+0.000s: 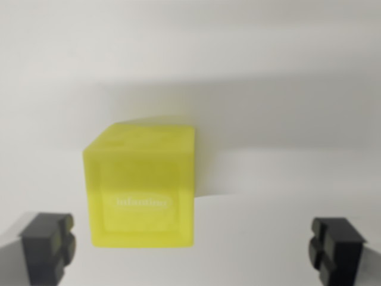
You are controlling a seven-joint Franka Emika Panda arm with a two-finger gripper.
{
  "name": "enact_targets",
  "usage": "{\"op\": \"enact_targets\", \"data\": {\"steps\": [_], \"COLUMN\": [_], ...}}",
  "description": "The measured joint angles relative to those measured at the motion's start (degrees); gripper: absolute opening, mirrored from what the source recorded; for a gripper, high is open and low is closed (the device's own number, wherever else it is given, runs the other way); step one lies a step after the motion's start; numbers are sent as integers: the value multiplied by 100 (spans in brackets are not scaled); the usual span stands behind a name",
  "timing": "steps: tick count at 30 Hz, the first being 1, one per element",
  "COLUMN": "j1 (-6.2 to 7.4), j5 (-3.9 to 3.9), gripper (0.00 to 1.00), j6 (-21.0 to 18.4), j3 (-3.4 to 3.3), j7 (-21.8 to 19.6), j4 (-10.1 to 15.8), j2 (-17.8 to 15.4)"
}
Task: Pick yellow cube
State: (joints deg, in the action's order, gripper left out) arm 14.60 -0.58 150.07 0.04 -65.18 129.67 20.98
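At the wrist view's left, low in the corner, one dark finger (47, 245) of the tool (191, 245) is being shown, its blocky black tip resting against nothing and its grey shadow being cast over the pale tabletop (286, 71) beneath it. Just to the right of that finger, yet apart from it, the yellow cube (143, 185) is being seen standing on the tabletop, slightly left of the middle of the view. Its translucent front face is being turned towards the camera, and a short line of white lettering is being carried on it, too blurred to be read. Its top face is being shown as a lighter, foreshortened surface. A soft shadow is being thrown behind and to the right of the cube.

Further right, a bare stretch of tabletop is being left between the cube and the second finger (336, 247), which is being seen in the lower right corner. The tool is being held wide apart, with nothing gripped, the cube lying between the fingers but nearer the left one, untouched by either.
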Motion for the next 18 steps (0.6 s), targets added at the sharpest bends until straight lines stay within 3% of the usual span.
{"op": "enact_targets", "data": {"steps": [18], "j1": [293], "j5": [38], "gripper": [100], "j6": [421], "j3": [-1], "j7": [-348], "j4": [-14], "j2": [396]}}
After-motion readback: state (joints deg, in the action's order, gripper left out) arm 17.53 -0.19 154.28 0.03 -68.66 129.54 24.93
